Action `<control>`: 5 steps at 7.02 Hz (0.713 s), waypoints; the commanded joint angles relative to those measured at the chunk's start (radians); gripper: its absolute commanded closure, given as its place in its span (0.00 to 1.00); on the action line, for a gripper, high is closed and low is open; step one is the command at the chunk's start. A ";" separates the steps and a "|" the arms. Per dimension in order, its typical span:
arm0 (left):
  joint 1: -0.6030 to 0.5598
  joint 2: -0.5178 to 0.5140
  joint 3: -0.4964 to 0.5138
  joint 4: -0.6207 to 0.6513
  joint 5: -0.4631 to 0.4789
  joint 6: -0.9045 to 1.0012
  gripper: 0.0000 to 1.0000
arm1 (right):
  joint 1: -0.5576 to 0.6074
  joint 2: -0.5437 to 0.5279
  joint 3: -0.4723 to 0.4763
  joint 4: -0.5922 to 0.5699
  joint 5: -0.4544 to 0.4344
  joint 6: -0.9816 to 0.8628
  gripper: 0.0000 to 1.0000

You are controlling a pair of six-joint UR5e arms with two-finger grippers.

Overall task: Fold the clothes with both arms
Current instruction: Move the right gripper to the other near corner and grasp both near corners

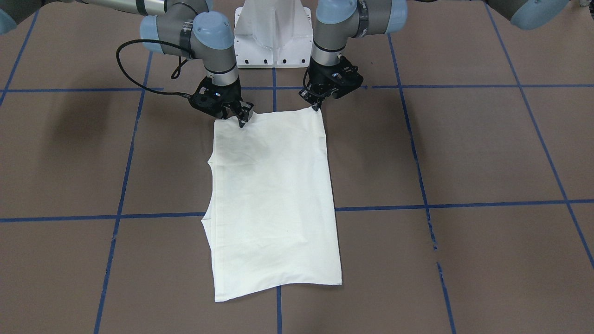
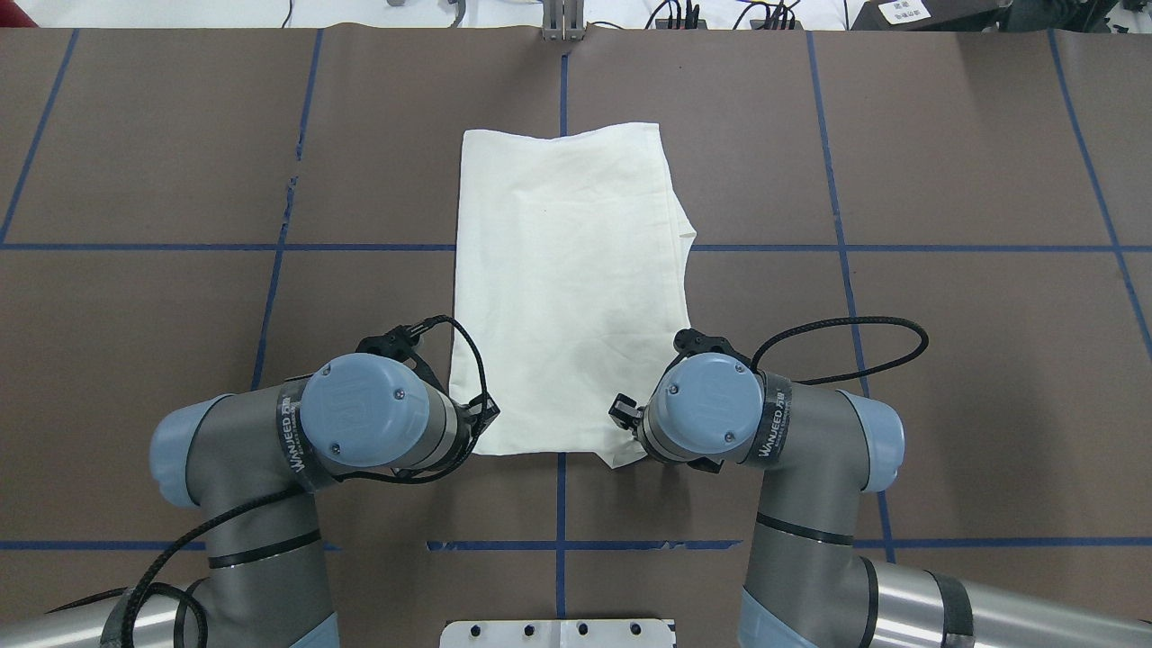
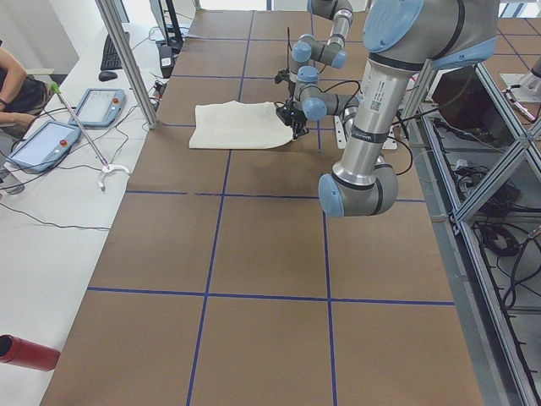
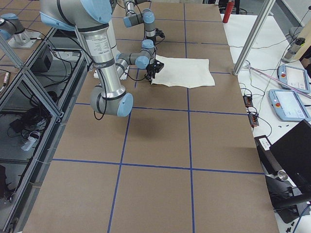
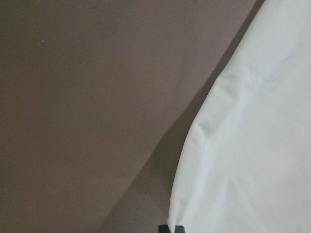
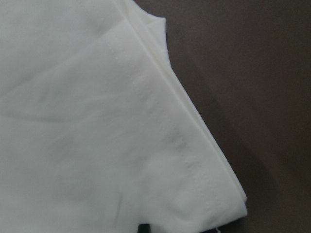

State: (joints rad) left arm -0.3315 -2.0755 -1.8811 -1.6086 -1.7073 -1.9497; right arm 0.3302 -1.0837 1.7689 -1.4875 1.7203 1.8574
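The cream-white shirt (image 1: 274, 195) (image 2: 567, 288) lies flat on the brown table, folded into a long rectangle with its plain side up. The print is hidden. My left gripper (image 1: 318, 105) (image 2: 484, 416) is shut on the shirt's near corner on my left side. In the left wrist view the shirt (image 5: 252, 160) runs down to the closed fingertips. My right gripper (image 1: 241, 118) (image 2: 624, 416) is closing on the other near corner, which still lies flat. The right wrist view shows the layered hem (image 6: 160, 141) just in front of it.
The white pedestal base (image 1: 274, 32) stands right behind both grippers. Blue tape lines (image 1: 417, 204) grid the table. Beyond the far edge, in the exterior left view, are a metal post (image 3: 127, 59), teach pendants (image 3: 93, 106) and a person's arm (image 3: 13, 76).
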 commanded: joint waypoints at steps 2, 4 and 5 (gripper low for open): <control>0.000 0.000 0.000 -0.001 0.000 0.000 1.00 | 0.013 0.025 0.000 -0.007 0.002 -0.003 1.00; 0.000 0.002 -0.001 -0.001 0.000 0.000 1.00 | 0.019 0.028 0.010 0.001 0.005 0.000 1.00; 0.000 0.017 -0.019 0.001 0.002 0.020 1.00 | 0.023 0.012 0.041 0.001 0.022 -0.004 1.00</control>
State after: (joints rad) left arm -0.3313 -2.0704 -1.8863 -1.6092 -1.7066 -1.9447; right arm 0.3482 -1.0605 1.7843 -1.4872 1.7288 1.8567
